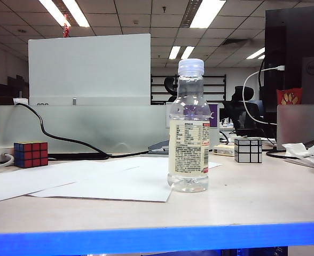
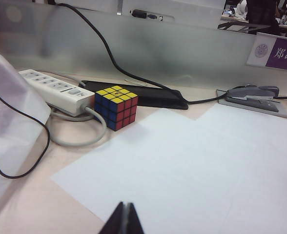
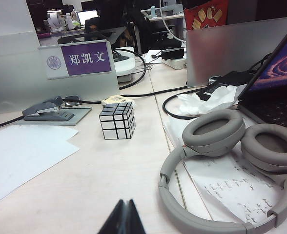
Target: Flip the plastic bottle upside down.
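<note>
The plastic bottle [image 1: 189,128] stands upright, cap up, in the middle of the table in the exterior view; it is clear, with a pale cap and a cream label, and rests at the edge of white paper sheets [image 1: 87,181]. Neither wrist view shows it. My left gripper [image 2: 124,204] is shut, its black tips together above the white paper [image 2: 182,165], holding nothing. The right gripper [image 3: 124,202] is also shut and empty, well above bare tabletop. Neither arm appears in the exterior view.
A coloured puzzle cube [image 1: 31,154] [image 2: 116,107] sits at the left by a white power strip [image 2: 55,90] and black cable. A silver mirror cube [image 1: 248,150] [image 3: 117,120] stands at the right. Grey headphones [image 3: 221,165] and a laptop crowd the right side.
</note>
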